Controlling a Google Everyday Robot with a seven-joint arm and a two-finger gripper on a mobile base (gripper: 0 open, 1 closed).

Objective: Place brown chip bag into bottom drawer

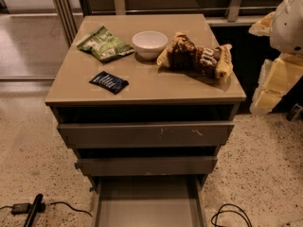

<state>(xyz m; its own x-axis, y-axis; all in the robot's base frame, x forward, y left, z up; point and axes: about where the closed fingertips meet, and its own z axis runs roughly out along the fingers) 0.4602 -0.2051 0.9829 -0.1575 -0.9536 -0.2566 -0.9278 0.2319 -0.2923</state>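
Observation:
The brown chip bag (pixel 196 58) lies crumpled on the right side of the cabinet top, just right of the white bowl (pixel 149 44). The bottom drawer (pixel 147 203) is pulled out at the foot of the cabinet, and its grey floor is bare. My gripper (pixel 273 85) shows as white and cream parts at the right edge of the camera view. It is beside the cabinet, to the right of the bag, and apart from it.
A green-and-white bag (pixel 104 44) and a small black-blue packet (pixel 109 82) lie on the left of the cabinet top (pixel 142 89). The two upper drawers (pixel 147 134) are slightly ajar. Cables lie on the floor at the lower left (pixel 33 209) and lower right (pixel 229 216).

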